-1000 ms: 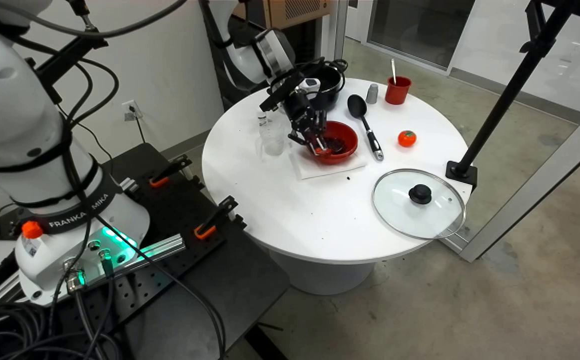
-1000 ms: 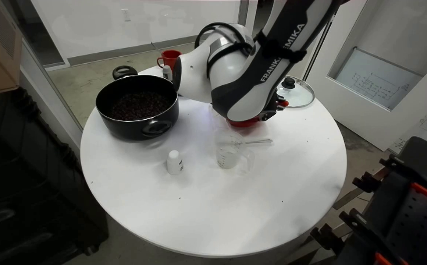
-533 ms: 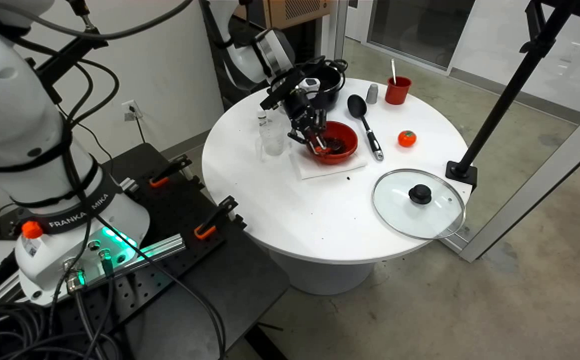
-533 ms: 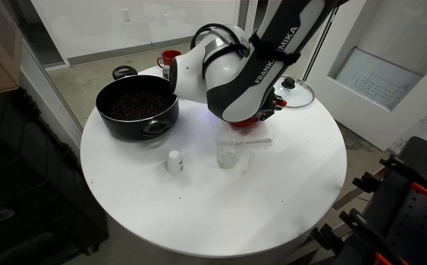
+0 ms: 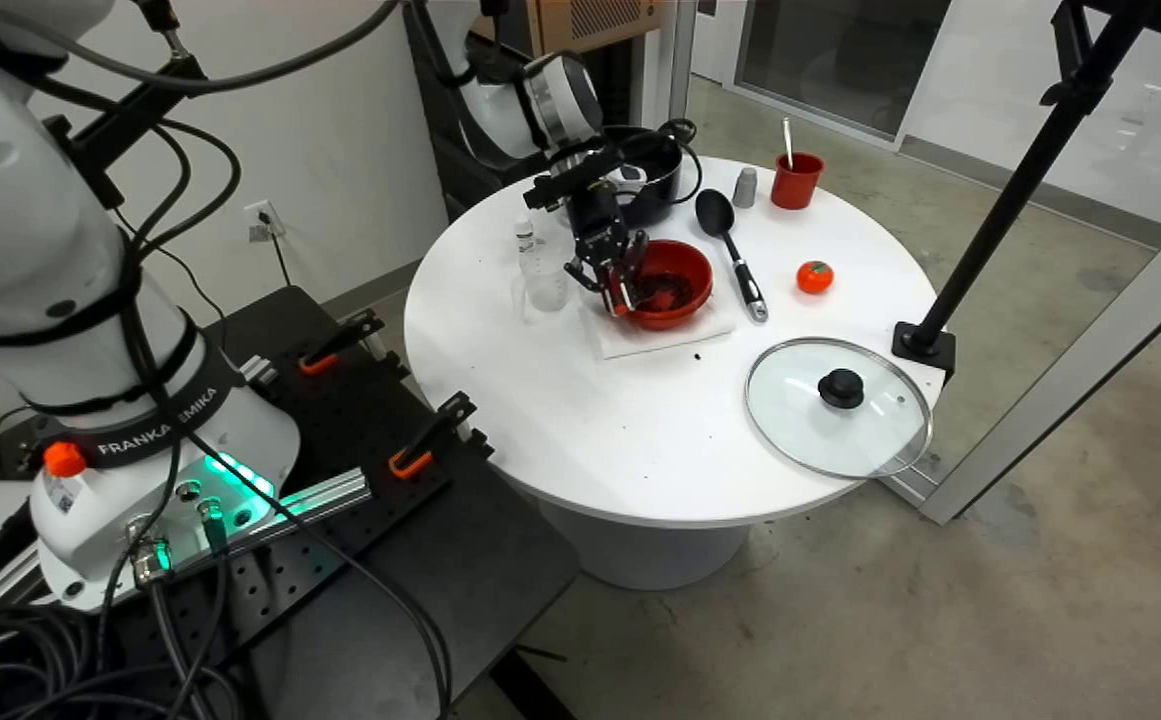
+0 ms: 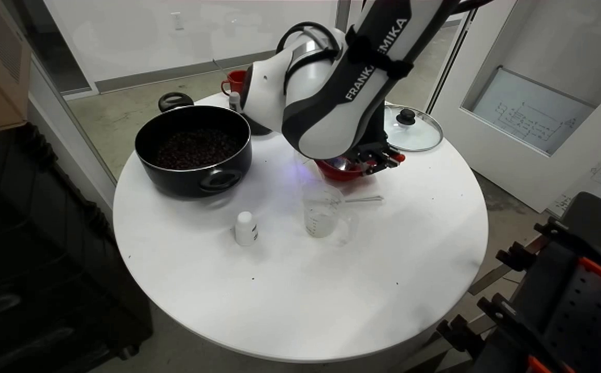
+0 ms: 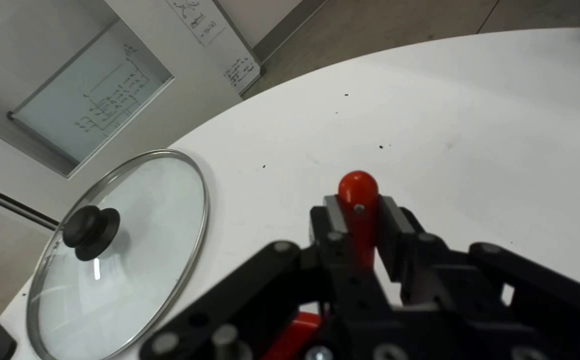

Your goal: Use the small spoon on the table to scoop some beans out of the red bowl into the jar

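Red-handled spoon [image 7: 359, 190] is poking its rounded tip past the end effector [image 7: 362, 215], which is pinching the handle [image 7: 362, 237]; silvery head [image 6: 340, 163] is showing at the red bowl [image 6: 337, 176], depth unclear. Probably light and stiff; glossy handle, held near its end, is likely risking twist once loaded; mid-handle is looking safer. Dark beans [image 5: 678, 290] are lying in the bowl, clear measuring jug [image 6: 322, 220] is standing nearby on the white counter [image 6: 290, 300].

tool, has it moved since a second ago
Yes: in an exterior view, the tool has shifted left in the picture, nearer the clear jar, which has stayed put.
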Robot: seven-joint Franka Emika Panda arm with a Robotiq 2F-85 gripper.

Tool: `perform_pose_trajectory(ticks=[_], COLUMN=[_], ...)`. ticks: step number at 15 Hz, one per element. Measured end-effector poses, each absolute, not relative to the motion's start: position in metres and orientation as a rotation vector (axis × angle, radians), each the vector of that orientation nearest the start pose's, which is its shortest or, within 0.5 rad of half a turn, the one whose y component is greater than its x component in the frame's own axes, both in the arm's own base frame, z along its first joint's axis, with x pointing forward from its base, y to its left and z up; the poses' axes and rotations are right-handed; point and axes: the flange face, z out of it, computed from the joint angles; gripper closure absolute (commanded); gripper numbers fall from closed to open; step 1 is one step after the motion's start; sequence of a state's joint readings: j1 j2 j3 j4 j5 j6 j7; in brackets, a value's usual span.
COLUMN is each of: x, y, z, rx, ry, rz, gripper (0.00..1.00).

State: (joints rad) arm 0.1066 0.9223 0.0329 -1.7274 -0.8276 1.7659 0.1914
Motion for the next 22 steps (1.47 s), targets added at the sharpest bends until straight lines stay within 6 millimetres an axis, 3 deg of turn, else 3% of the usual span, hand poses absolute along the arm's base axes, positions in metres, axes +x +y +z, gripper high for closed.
perform_pose_trajectory(ticks=[10, 22], x=[0.563, 0.586], y=[-0.009, -0.038], z=[0.039, 0.056], rx=[2.397, 2.675], ry=[0.516, 0.401], rz=[-1.038, -1.096], gripper=[0.95, 0.95])
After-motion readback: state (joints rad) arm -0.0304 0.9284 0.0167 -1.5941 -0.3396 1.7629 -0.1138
